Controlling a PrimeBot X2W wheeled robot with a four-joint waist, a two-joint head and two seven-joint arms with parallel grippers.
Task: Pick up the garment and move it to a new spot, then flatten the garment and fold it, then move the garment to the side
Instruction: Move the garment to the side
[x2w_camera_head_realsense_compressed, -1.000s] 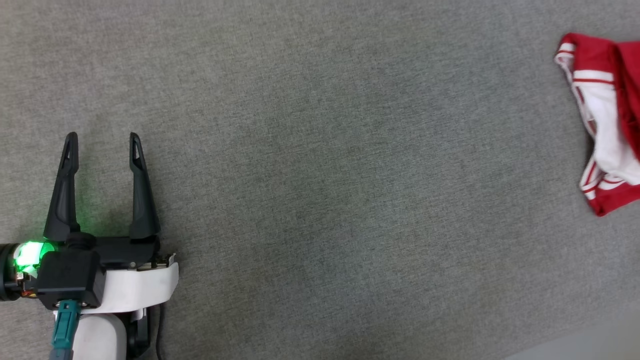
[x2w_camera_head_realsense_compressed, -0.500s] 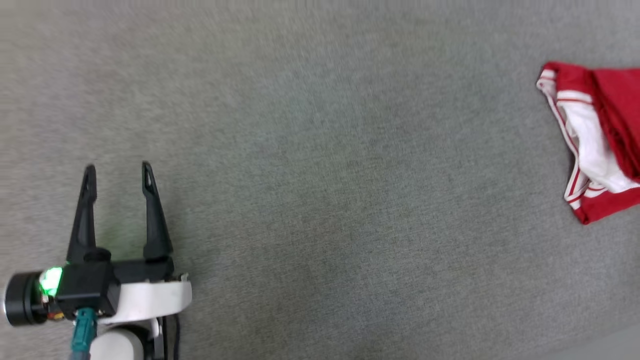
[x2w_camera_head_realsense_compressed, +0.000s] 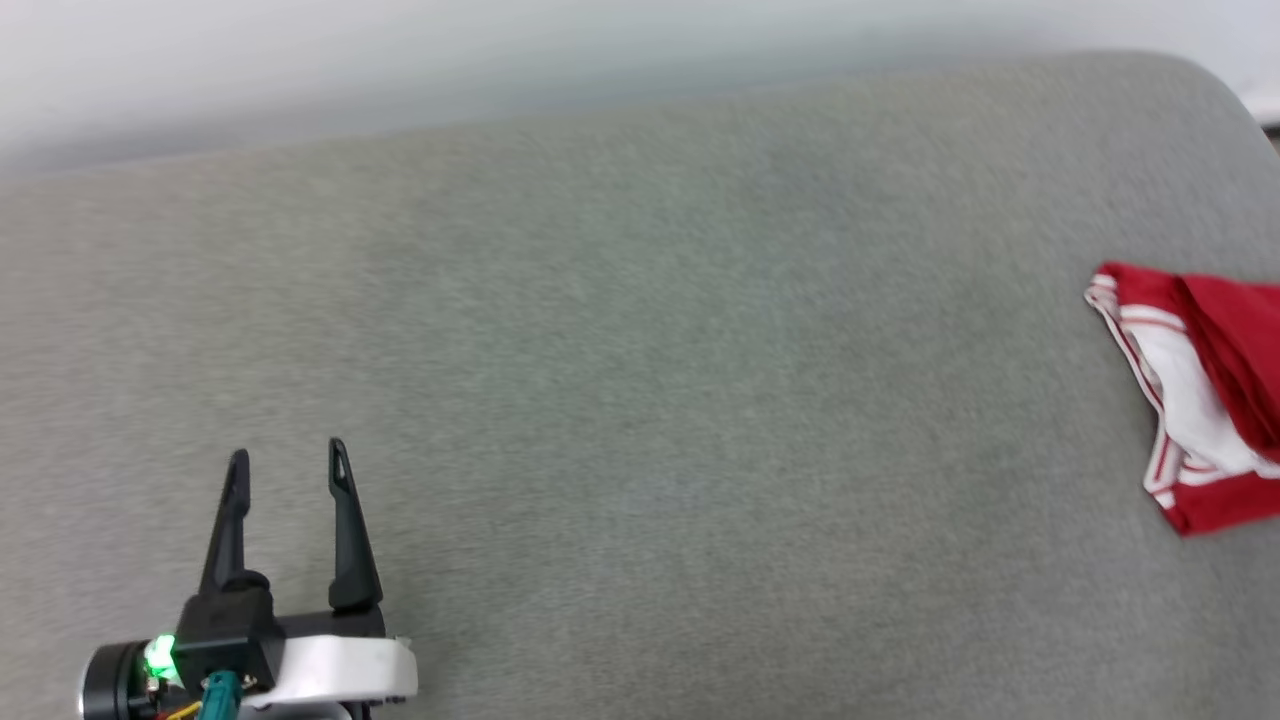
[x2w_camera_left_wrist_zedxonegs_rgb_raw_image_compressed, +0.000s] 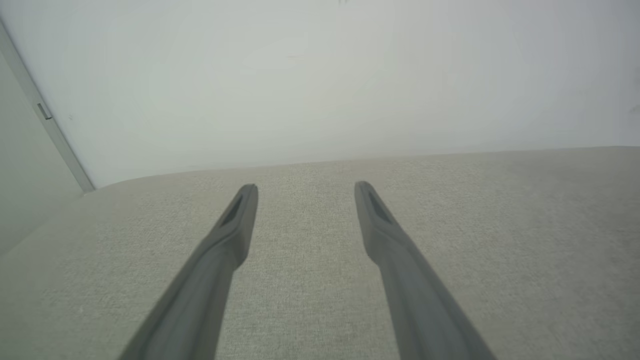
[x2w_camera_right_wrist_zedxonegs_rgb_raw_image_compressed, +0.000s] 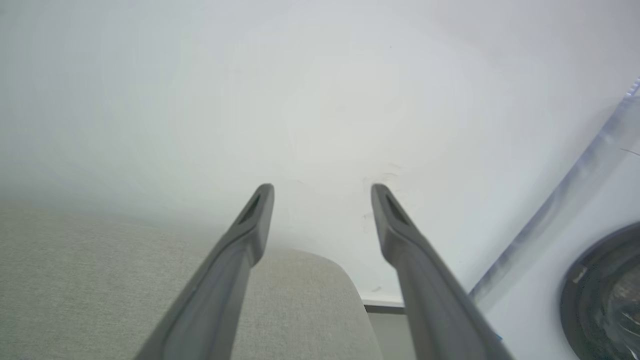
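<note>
Fingers (x2w_camera_head_realsense_compressed: 347, 530) of left hand (x2w_camera_head_realsense_compressed: 288, 450) & right hand (x2w_camera_right_wrist_zedxonegs_rgb_raw_image_compressed: 322, 187) point fwd, spread apart, empty, w/ garment (x2w_camera_head_realsense_compressed: 1200, 400) far right.

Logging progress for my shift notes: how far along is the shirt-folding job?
Done: the garment lies folded near the right edge of the grey surface. In hand: nothing; left gripper and right gripper are open, empty. Left: seemingly nothing.

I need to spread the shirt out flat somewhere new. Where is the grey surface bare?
The broad middle of the grey surface is bare, from the left tool at the lower left across to the garment at the right edge, and back to the far edge. The right edge is taken by the garment.
</note>
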